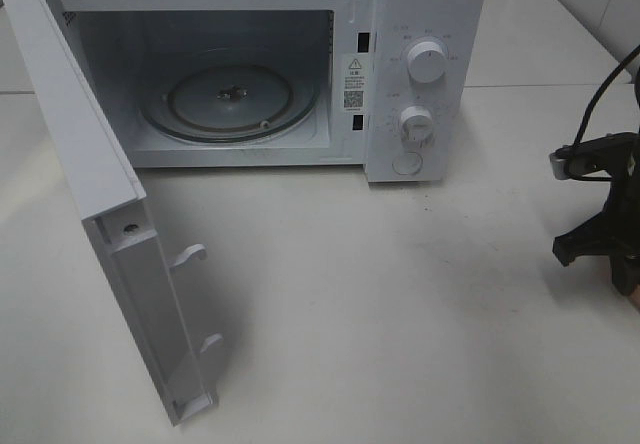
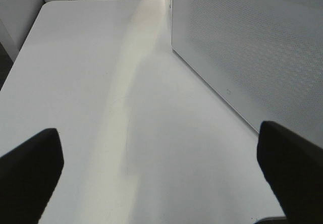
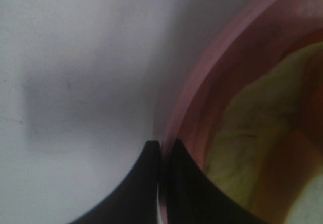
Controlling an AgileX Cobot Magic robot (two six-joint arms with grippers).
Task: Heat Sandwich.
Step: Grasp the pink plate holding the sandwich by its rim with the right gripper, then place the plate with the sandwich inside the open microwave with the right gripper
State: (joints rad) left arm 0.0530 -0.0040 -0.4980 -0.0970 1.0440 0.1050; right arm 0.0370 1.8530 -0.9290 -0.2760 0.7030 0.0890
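Black fingers of the right gripper are pressed together and pinch the rim of the pink plate, as seen in the right wrist view. The sandwich is carried on that plate, just beside the pinched rim; it is blurred, and only pale green-yellow filling is made out. The left gripper is held with its fingers spread wide apart above the white table, and nothing is gripped between them. The perforated outer face of the door is seen just ahead of it.

In the exterior high view, the right arm is located at the right edge, well apart from the microwave oven. The door is swung fully open to the left, with two latch hooks exposed. A glass turntable is seated inside the cavity. An upper dial, a lower dial and a round button are fitted on the control panel.
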